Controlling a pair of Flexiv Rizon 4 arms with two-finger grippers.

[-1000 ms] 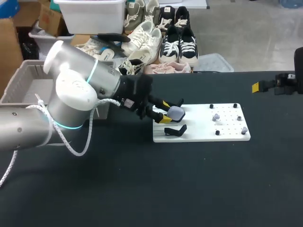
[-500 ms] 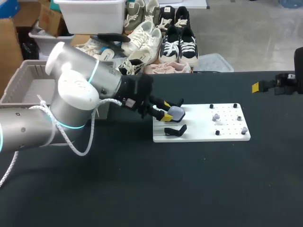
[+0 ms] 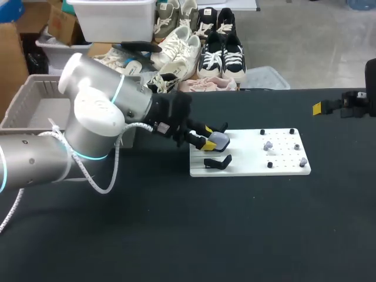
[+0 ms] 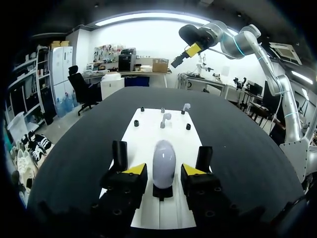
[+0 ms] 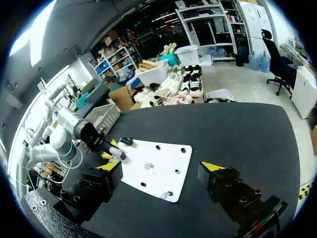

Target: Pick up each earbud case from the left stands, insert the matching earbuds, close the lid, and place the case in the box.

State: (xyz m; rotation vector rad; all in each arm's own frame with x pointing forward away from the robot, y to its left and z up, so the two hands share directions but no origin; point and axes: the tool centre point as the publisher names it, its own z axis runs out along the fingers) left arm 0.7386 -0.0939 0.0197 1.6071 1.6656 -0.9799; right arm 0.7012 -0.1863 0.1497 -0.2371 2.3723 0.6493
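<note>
Black counter (image 3: 176, 235) bears a white board (image 3: 285, 169); left end effector (image 4: 164, 170) straddles the case (image 4: 164, 159) on its stand (image 4: 163, 192), fingers apart. Right end effector (image 5: 162, 167), well away, also gapes wide.

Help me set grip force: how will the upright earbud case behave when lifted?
The earbud case looks smooth and rounded, so it may slip. Perched upright on a narrow stand, it could tip if nudged. Its hard-looking shell probably won't flex.
</note>
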